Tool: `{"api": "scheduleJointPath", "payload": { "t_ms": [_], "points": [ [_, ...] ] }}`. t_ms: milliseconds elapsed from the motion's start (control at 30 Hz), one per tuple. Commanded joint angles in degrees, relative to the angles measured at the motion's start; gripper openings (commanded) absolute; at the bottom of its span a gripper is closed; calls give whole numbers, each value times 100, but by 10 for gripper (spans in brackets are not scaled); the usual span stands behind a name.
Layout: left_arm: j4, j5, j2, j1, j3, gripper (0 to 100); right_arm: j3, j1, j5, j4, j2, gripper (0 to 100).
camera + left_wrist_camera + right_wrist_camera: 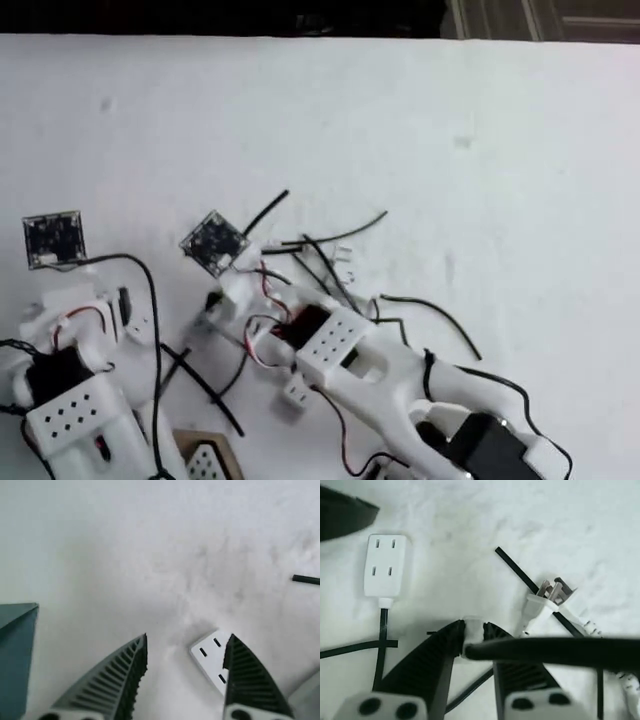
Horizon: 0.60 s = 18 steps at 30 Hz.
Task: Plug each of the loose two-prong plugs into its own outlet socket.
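The right tool (474,626) clamps a white plug (472,634) — a loose two-prong plug (545,597) lies near — while the left tool (188,639) gapes wide beside an outlet socket (210,657).

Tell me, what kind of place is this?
Probably a robotics workbench: a white table with two robot arms, small circuit boards, loose black cables and a white outlet block. The right claw pinches a white plug.
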Motion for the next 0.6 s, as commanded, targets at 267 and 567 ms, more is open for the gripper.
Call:
{"api": "scheduleJointPath", "payload": {
  "t_ms": [267, 567],
  "points": [
    [-149, -53, -66, -40, 273, 256, -264, 40, 44, -154, 338, 16],
    [-158, -53, -66, -40, 325, 256, -237, -171, 35, -101, 356, 16]
  ]
}}
